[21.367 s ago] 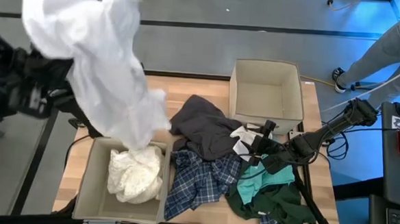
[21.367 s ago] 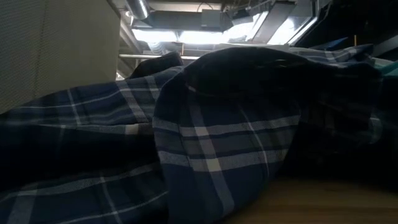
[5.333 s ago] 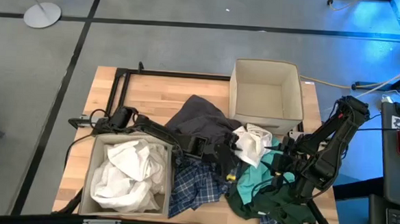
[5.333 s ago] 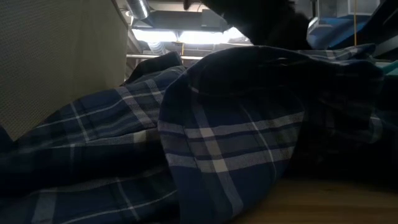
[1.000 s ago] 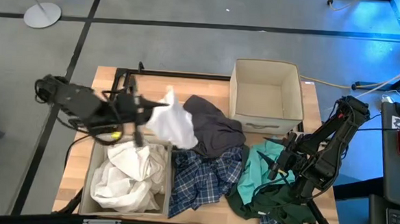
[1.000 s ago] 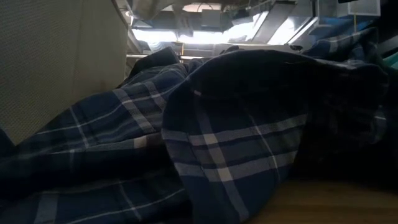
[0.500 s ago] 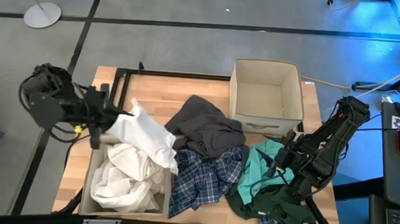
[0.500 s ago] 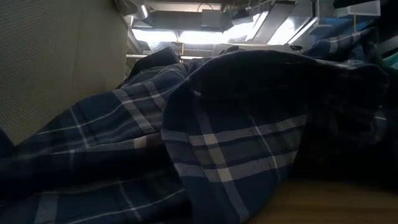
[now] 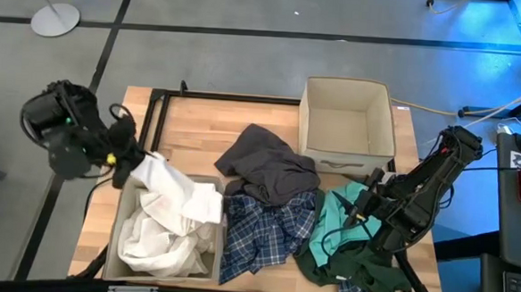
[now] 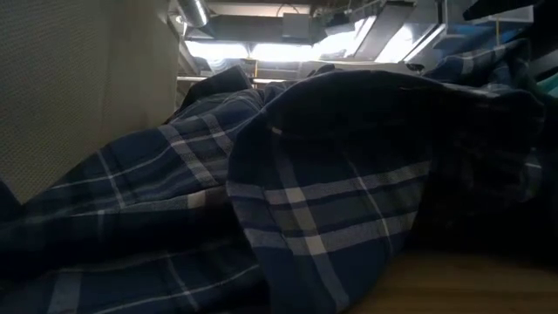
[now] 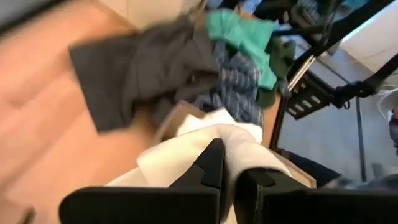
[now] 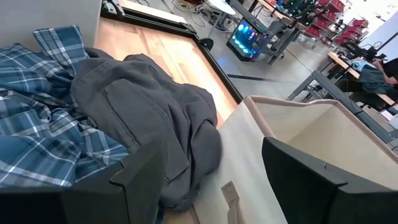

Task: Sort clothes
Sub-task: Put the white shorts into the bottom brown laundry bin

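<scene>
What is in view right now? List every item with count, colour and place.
white garment: one, white, held by the left gripper, draped over the far rim of the near-left bin
white clothes: a heap, white, inside the near-left bin
dark grey garment: one, dark grey, table centre
plaid shirt: one, blue and white, near edge, centre
teal garment: one, teal, right of the plaid shirt
dark green garment: one, dark green, near-right corner
bins: two, beige; one near-left, holding whites; one far-right, nothing seen inside
table: one, light wood
left gripper: shut on the white garment, at the left bin's far rim
right gripper: open, over the teal garment
</scene>
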You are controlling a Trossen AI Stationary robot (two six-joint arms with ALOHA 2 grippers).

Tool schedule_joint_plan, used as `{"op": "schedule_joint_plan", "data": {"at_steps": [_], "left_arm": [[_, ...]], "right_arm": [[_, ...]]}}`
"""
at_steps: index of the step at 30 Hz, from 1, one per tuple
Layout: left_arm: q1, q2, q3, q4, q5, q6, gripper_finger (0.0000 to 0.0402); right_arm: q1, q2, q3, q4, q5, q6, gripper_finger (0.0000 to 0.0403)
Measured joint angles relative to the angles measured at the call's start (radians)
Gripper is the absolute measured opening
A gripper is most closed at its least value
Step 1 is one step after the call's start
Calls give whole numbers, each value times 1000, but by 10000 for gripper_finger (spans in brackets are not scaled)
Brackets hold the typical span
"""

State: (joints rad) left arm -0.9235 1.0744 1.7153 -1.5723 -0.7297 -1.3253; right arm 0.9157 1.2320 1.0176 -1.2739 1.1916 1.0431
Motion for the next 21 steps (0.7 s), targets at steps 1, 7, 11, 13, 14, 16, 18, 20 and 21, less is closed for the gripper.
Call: {"op": "schedule_joint_plan", "data": {"at_steps": [1, 7, 11, 13, 14, 16, 18, 20, 21], "left_arm": [[0, 6, -12, 7, 18, -6, 5], [2, 86, -122, 2, 103, -83, 5], [2, 139, -254, 12, 125, -171, 5], [3, 162, -325, 45, 125, -215, 5], [8, 174, -364, 77, 125, -225, 5], [20, 194, -441, 162, 125, -220, 5], [29, 206, -515, 257, 125, -204, 6], [47, 216, -575, 338, 128, -181, 6], [58, 219, -598, 368, 139, -169, 9]], "right_arm": [[0, 0, 0, 0, -3, 0, 264], [0, 0, 0, 0, -5, 2, 264], [0, 0, 0, 1, -5, 3, 264], [0, 0, 0, 2, -5, 3, 264], [0, 0, 0, 4, -5, 3, 264], [0, 0, 0, 9, -5, 3, 264], [0, 0, 0, 10, -4, 3, 264], [0, 0, 0, 10, -3, 3, 264], [0, 0, 0, 10, -3, 3, 264]]}}
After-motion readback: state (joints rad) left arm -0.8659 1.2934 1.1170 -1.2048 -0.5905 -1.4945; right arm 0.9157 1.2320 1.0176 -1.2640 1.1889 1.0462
